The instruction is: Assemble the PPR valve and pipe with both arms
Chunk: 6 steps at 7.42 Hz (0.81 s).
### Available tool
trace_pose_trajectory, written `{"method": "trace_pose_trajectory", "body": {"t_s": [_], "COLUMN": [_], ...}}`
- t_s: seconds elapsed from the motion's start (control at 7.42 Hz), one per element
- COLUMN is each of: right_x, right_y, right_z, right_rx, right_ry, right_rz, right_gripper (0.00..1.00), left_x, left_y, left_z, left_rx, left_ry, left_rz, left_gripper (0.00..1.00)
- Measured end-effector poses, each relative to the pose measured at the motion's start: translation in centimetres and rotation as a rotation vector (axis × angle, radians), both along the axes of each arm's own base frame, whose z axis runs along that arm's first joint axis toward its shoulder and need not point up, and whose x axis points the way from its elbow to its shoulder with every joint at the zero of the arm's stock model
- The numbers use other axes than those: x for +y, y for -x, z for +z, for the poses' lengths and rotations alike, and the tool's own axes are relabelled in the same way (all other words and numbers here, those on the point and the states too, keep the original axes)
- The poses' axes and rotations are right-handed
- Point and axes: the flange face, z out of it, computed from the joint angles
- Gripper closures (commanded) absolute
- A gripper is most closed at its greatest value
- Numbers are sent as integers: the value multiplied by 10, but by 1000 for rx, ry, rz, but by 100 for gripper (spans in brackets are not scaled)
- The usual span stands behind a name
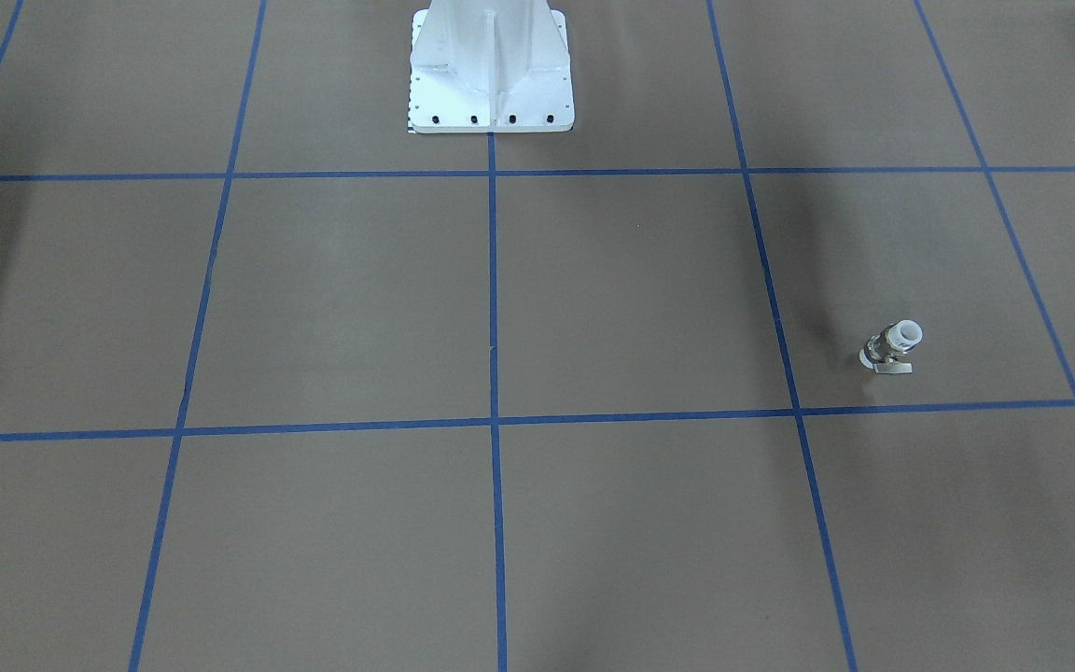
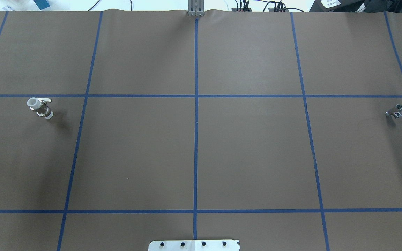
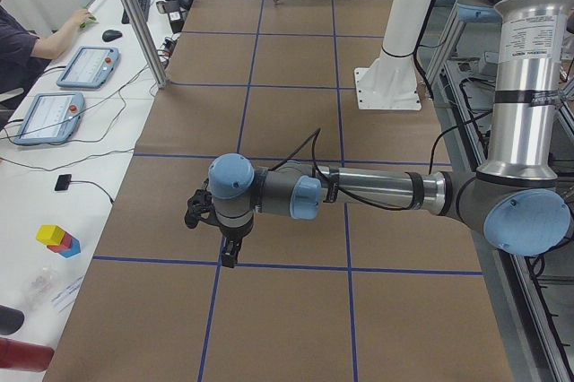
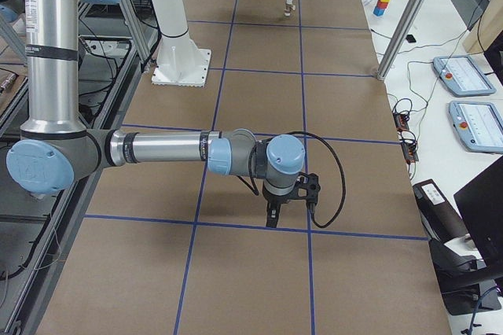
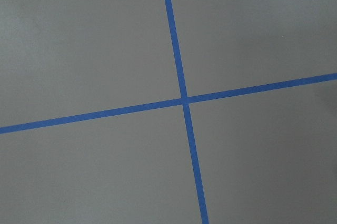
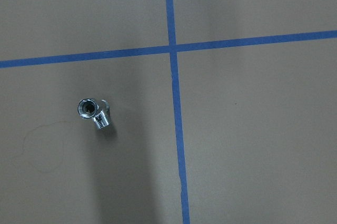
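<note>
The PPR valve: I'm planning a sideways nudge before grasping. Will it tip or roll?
Likely rigid: the PPR valve shows a metallic middle and plastic collar. It seems to stand on end, so a side push may tip it; its round body might roll until the flat lever catches.

We see a brown table (image 2: 134, 150) gridded in blue. Our valve (image 2: 40, 108) is white and silver-brown. The pipe (image 2: 394, 111) is shiny silver.

Brown table (image 2: 134, 150), blue tape grid (image 2: 196, 139) (coloured blocks (image 3: 56, 238) on white side desk (image 3: 27, 212))
</note>
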Motion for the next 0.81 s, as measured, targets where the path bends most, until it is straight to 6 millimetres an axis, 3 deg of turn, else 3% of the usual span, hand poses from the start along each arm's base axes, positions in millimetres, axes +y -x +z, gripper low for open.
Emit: {"method": "trace_pose_trajectory", "body": {"t_s": [0.81], "right_x": [5], "right_y": [-9], "right_z": [0], "right_rx": [-5], "right_ry": [0], "right_rz": [21], "right_gripper": [0], "left_x": [-2], "left_y": [-2], "left_z": [1], "left_rx": [-1], "left_ry": [3], "left_rz": [2], "left_gripper": [0]}}
